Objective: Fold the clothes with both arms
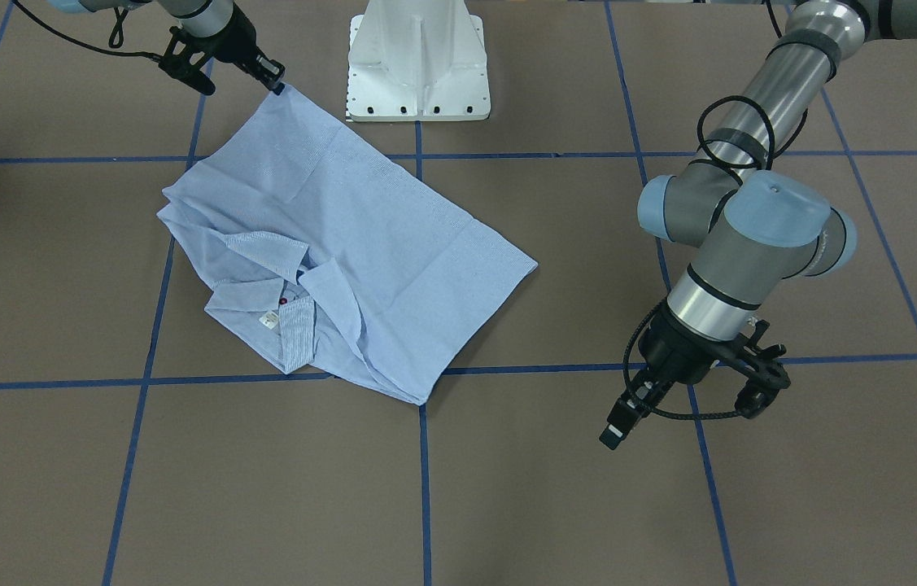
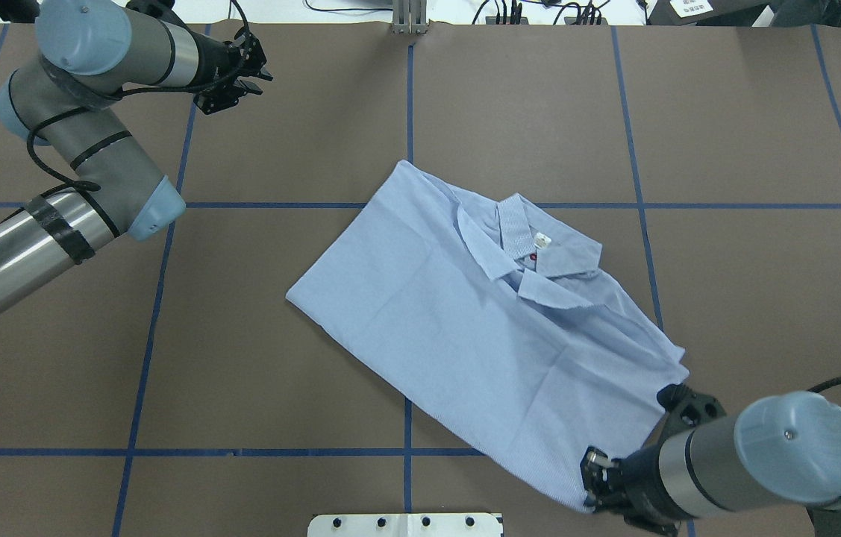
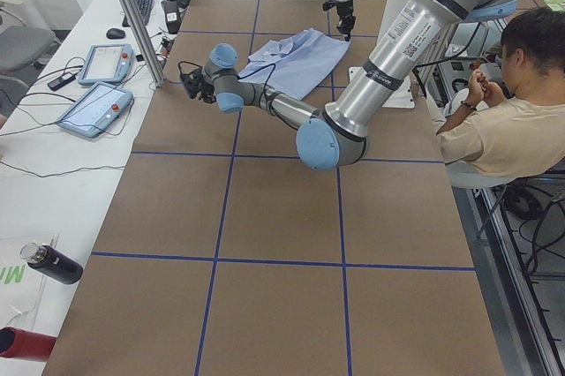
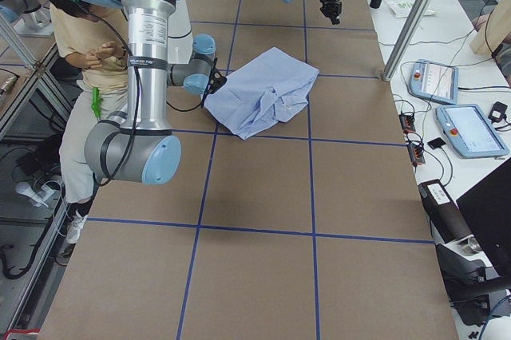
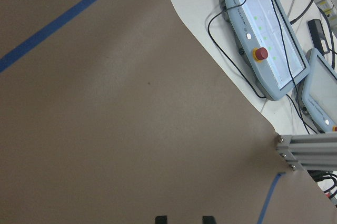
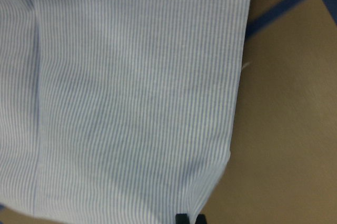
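The light blue striped shirt (image 2: 480, 328) lies folded into a rough rectangle at the table's middle, collar and white neck label up (image 1: 328, 244). My right gripper (image 2: 593, 485) is at the shirt's corner nearest the robot base, and that corner peaks up to it (image 1: 277, 85). In the right wrist view its tips (image 6: 189, 219) sit close together on the hem of the shirt (image 6: 131, 92). My left gripper (image 1: 682, 419) is open and empty, far from the shirt over bare table (image 2: 241, 71). In the left wrist view (image 5: 184, 219) its tips are apart.
The white pedestal base (image 1: 417, 65) stands just beside the held corner. Two teach pendants (image 5: 266, 40) and an aluminium post (image 5: 310, 150) lie past the table's far edge near my left gripper. A seated person (image 3: 503, 120) is behind the robot.
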Controlling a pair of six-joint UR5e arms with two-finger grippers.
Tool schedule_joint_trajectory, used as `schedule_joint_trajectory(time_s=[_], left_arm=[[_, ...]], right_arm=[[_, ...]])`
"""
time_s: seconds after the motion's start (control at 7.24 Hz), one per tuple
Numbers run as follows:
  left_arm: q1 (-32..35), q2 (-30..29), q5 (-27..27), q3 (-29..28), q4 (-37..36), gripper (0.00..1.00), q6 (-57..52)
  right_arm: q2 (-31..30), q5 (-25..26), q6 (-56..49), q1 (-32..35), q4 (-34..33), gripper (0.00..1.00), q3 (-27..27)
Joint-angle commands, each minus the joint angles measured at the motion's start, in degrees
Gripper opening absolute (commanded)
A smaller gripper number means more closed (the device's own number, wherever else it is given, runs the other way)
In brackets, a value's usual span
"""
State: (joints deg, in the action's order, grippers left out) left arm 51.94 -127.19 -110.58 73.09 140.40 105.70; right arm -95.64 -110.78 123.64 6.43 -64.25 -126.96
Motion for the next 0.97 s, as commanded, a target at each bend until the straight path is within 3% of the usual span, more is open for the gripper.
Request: schedule_joint_trajectory(time_s=[0.0,0.14,0.28,0.41,0.55,0.83], left_arm=[[-0.1,2.8,-5.0,5.1,-0.1,0.35,0.2],[-0.7,4.0,-4.6,7.2,-0.1,0.37,0.8],[-2.9,8.9,-4.6,13.2,-0.1,0.40,1.0],[-7.1,14.5,-3.7,18.8,0.0,0.52,1.1],[-11.3,17.5,-0.6,22.5,-0.1,0.64,2.0],[-22.3,19.5,11.0,22.5,-0.3,0.65,7.1]], right_arm=[[-1.7,-1.4,0.0,-2.8,0.2,1.00,-2.8],[-1.3,-3.0,-0.2,4.7,0.3,1.00,-5.3],[0.6,-4.9,-0.6,11.0,0.3,1.00,-4.3],[7.2,-5.2,-0.9,18.9,0.3,1.00,-0.1],[11.5,-5.4,-2.0,24.4,0.2,1.00,4.0],[16.3,-5.0,-10.3,32.2,-0.2,1.00,10.4]])
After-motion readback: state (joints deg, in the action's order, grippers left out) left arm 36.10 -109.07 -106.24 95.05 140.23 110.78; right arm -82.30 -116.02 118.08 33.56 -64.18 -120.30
